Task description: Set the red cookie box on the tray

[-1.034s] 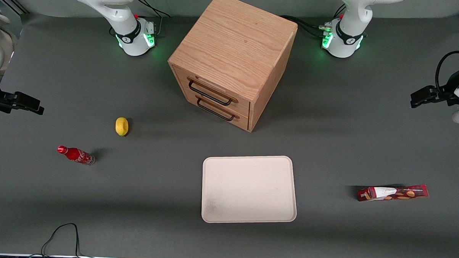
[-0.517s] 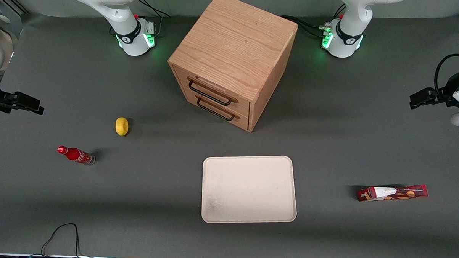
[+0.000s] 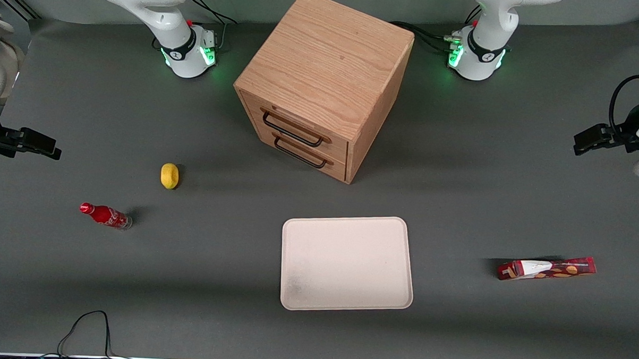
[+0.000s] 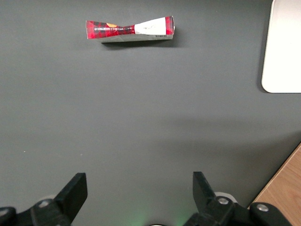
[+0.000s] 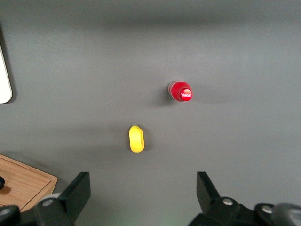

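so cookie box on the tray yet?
No. The red cookie box lies on the table, apart from the tray; the open gripper hovers away from it.

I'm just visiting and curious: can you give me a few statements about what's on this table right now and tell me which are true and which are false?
1. The red cookie box lies on the table, apart from the tray. True.
2. The gripper is clamped on the cookie box. False: it is open, holds nothing, and hangs above bare table well away from the box.
3. Both drawers of the wooden cabinet are shut. True.
4. The lemon sits on the tray. False: it lies on the table toward the parked arm's end, near the red soda bottle.
5. The tray has nothing on it. True.
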### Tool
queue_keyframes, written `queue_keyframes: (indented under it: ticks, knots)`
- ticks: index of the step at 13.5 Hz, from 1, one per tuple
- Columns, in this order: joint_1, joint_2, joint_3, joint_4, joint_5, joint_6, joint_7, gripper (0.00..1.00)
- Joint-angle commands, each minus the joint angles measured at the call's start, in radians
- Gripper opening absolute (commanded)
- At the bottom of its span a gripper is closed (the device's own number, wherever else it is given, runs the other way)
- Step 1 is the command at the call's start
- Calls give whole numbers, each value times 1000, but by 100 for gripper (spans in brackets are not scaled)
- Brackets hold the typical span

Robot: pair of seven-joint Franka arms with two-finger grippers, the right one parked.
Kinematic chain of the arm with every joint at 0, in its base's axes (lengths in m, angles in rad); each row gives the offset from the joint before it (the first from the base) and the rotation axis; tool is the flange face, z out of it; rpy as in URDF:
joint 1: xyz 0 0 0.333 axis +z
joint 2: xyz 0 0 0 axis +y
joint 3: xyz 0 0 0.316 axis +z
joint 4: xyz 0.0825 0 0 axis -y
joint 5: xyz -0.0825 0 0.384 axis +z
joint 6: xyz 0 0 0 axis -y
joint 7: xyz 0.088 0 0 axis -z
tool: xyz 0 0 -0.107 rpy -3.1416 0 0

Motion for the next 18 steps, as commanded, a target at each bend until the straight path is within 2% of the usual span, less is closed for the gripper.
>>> queue_keyframes:
  ticks: [1, 5, 8, 11, 15, 16, 18]
  knots:
    - [-6, 42, 2, 80, 8, -49, -2, 100]
    - [6, 83, 6, 119, 8, -49, 84, 100]
    - [19, 143, 9, 206, 14, -53, 258, 100]
    - [54, 194, 12, 286, 29, -52, 615, 98]
    - [128, 341, 11, 505, 34, -50, 1181, 97]
    - [135, 379, 9, 563, 32, -55, 1286, 97]
    - [135, 403, 9, 588, 32, -50, 1399, 97]
